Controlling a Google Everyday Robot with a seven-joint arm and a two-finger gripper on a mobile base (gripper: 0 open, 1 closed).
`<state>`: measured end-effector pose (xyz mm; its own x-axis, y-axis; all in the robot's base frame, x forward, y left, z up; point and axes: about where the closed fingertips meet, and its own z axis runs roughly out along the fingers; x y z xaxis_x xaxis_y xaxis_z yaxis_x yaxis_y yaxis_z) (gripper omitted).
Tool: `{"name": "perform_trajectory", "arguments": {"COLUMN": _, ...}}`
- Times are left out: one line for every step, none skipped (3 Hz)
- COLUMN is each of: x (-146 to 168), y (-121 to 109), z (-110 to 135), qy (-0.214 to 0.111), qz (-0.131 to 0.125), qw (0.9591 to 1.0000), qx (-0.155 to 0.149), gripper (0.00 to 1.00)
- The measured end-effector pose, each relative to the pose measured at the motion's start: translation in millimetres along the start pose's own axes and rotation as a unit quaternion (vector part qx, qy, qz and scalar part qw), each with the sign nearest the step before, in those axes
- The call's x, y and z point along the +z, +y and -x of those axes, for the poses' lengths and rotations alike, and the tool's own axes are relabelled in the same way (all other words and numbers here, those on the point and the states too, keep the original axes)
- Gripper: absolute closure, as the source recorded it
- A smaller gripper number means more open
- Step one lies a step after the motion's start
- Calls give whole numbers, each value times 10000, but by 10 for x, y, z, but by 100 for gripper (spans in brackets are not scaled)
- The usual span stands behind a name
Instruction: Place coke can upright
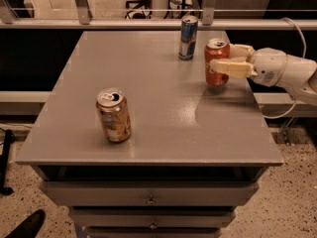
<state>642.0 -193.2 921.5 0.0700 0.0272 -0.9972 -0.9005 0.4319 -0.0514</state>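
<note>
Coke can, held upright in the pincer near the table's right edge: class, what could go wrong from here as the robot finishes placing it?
1. The pincer is shut on the coke can from the side; retreating before it opens fully may tip the can.
2. The can is close to the right edge of the table; a nudge could push it off.
3. The blue-and-silver can stands nearby; a stray swing might topple it.
</note>
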Motion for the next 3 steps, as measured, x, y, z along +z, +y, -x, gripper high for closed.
{"name": "perform_trajectory", "arguments": {"x": -109, "y": -33, "z": -113, "qy": -199, "qz": 71, "qw": 9996, "qx": 165, "gripper": 87}}
{"name": "perform_trajectory", "arguments": {"x": -173, "y": -41, "z": -238, "qy": -308, "qz": 120, "qw": 9989, "qx": 321, "gripper": 64}}
{"name": "perform_trajectory", "arguments": {"x": -228, "y": -44, "z": -347, "qy": -314, "qz": 107, "qw": 9985, "qx": 447, "gripper": 41}}
